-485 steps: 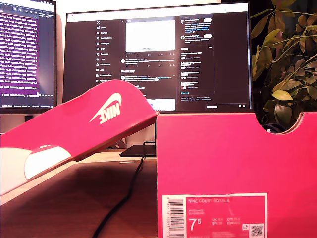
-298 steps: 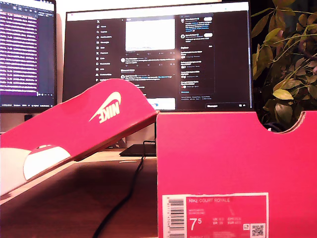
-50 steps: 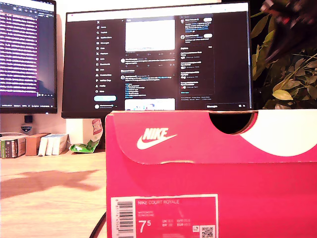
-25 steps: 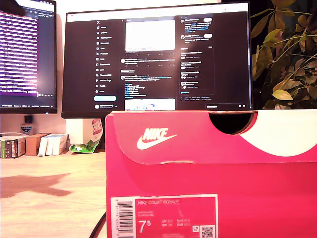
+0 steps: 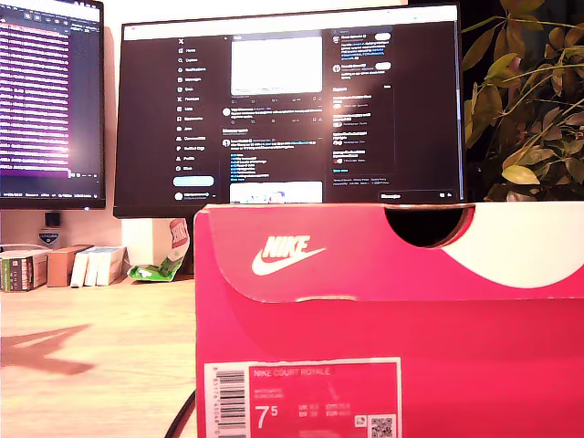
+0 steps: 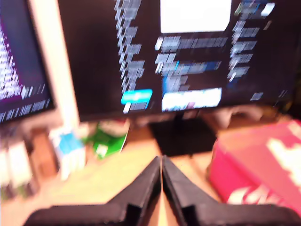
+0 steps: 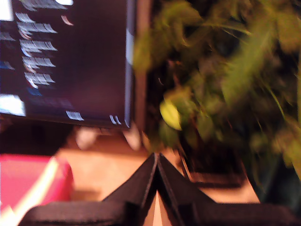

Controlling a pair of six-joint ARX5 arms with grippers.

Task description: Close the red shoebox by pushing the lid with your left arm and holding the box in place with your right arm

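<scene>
The red Nike shoebox [image 5: 392, 319] fills the lower part of the exterior view towards its right, lid down flat on top, size label facing the camera. No arm or gripper shows in the exterior view. In the first wrist view my first gripper [image 6: 161, 162] is shut with nothing in it, held in the air, and a corner of the shoebox [image 6: 256, 172] lies off to one side below it. My second gripper [image 7: 157, 159] is also shut on nothing, above the desk, with a corner of the shoebox [image 7: 28, 181] beside it. Both wrist views are blurred.
Two monitors [image 5: 292, 109] stand behind the box. A leafy plant [image 5: 529, 119] rises at the exterior view's right. Small boxes and a green packet [image 5: 155, 269] sit at the desk's back on the exterior view's left. A black cable [image 5: 182, 415] runs by the box.
The lid, open seconds ago, is down on the box. An arm seen blurred at the exterior view's upper right a second ago has gone. The shadow on the desk has shifted left.
</scene>
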